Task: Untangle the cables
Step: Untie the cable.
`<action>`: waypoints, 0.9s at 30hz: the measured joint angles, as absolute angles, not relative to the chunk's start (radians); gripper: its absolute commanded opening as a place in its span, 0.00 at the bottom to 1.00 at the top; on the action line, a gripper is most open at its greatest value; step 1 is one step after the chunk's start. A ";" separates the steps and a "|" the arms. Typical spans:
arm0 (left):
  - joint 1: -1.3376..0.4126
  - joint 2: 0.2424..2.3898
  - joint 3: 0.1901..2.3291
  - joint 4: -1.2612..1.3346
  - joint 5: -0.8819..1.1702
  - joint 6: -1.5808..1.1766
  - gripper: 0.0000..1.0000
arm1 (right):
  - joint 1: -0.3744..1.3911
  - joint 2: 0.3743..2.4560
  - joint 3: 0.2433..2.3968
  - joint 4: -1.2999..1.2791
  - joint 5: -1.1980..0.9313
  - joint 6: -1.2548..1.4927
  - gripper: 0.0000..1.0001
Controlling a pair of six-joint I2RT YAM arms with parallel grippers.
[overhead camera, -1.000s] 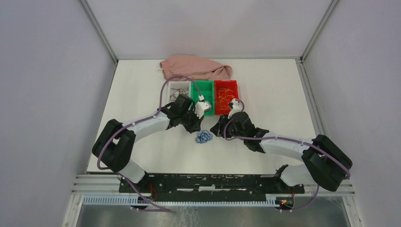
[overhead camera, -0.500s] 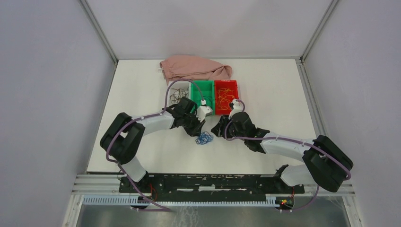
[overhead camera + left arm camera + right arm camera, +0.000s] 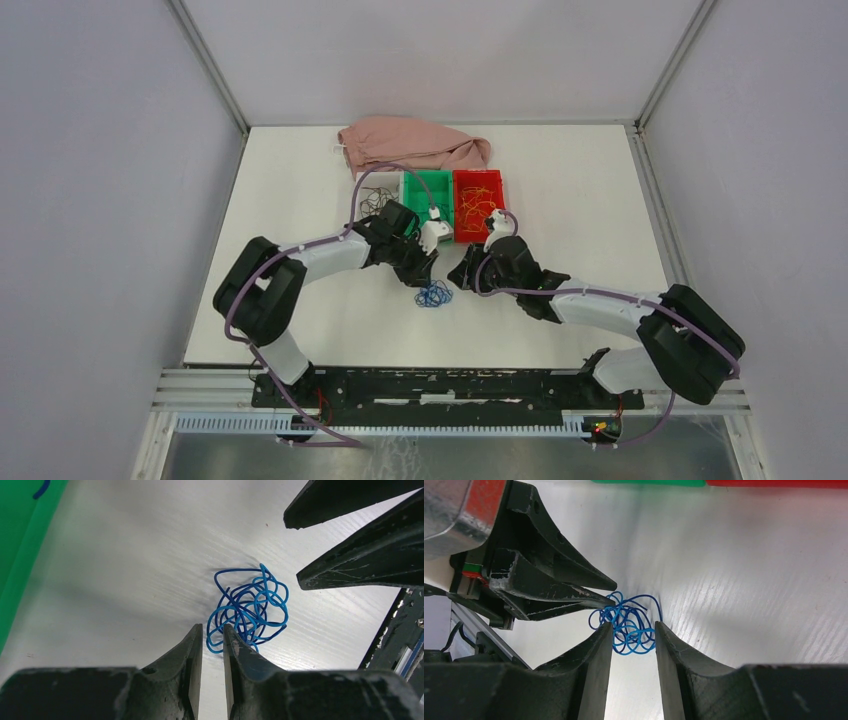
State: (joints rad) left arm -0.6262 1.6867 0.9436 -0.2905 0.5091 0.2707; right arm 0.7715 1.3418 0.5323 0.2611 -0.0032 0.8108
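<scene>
A white table (image 3: 300, 200) stands inside pale grey walls, with a pink cloth (image 3: 410, 143) bunched at its far edge. In front of the cloth three small trays sit side by side. The white tray (image 3: 372, 178) holds dark wires (image 3: 375, 200). The green tray (image 3: 420, 185) comes next, and the red tray (image 3: 480, 175) holds yellow-orange wires (image 3: 475, 210). Nearer the arms, a loose curly knot of blue wires (image 3: 433, 293) lies flat on the bare table, just in front of the green tray. Both arms reach in and meet over it. The left gripper (image 3: 212, 630) comes at the knot from the left. Its jaws stand only a narrow slit apart, their tips at the knot's edge, and nothing is pinched between them. The right gripper (image 3: 633, 627) comes from the other side with its jaws clearly parted, the tips held above the table to the right of the knot and not clamped on it. The two grippers' tips are close together, with the knot between them.
</scene>
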 measured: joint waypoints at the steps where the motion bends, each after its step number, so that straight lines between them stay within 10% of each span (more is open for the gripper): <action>1: -0.626 1.687 0.944 -0.290 0.511 0.271 0.29 | 0.771 1.344 0.532 0.261 -0.004 0.811 0.42; 11: -0.635 1.756 0.970 -0.250 0.467 0.270 0.27 | 0.762 1.324 0.511 0.260 -0.004 0.811 0.41; 15: -0.662 1.770 0.988 -0.228 0.411 0.269 0.04 | 0.754 1.307 0.492 0.255 -0.004 0.814 0.40; 27: -0.677 1.603 1.011 -0.388 0.367 0.281 0.03 | 0.730 1.240 0.482 0.262 -0.018 0.823 0.39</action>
State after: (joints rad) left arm -0.6765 1.6032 1.0107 -0.3882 0.3668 0.2806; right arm 0.7303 1.2404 0.4820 0.2615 -0.0181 0.8227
